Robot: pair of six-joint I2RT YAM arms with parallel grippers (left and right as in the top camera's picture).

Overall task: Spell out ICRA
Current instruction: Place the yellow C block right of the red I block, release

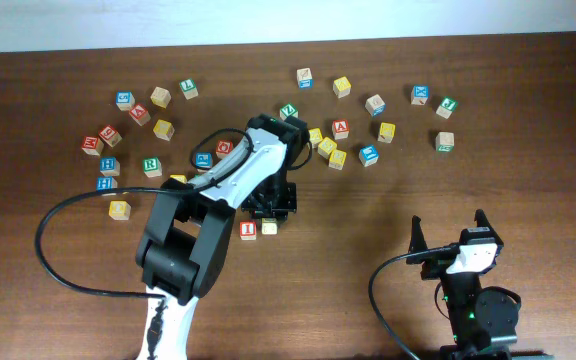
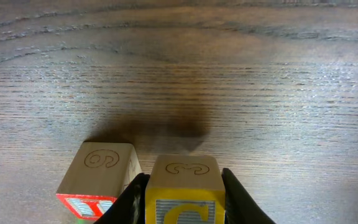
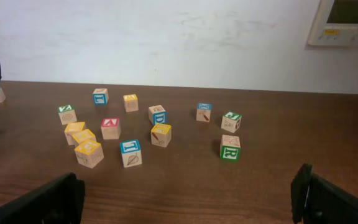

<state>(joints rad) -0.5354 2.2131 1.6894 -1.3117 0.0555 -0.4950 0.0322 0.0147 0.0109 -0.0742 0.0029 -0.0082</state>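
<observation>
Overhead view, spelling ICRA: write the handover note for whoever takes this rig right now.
Left gripper: shut on the yellow wooden C block, low beside the red wooden I block.
Right gripper: open, empty, parked away from the blocks.
Done: I placed; C at its spot, not yet released.
Left: release C, then add the green wooden R block and the red wooden A block, both loose among the scattered blocks.

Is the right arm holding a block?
No, the jaws of the right arm stand wide apart in its wrist view, with nothing between them.
</observation>
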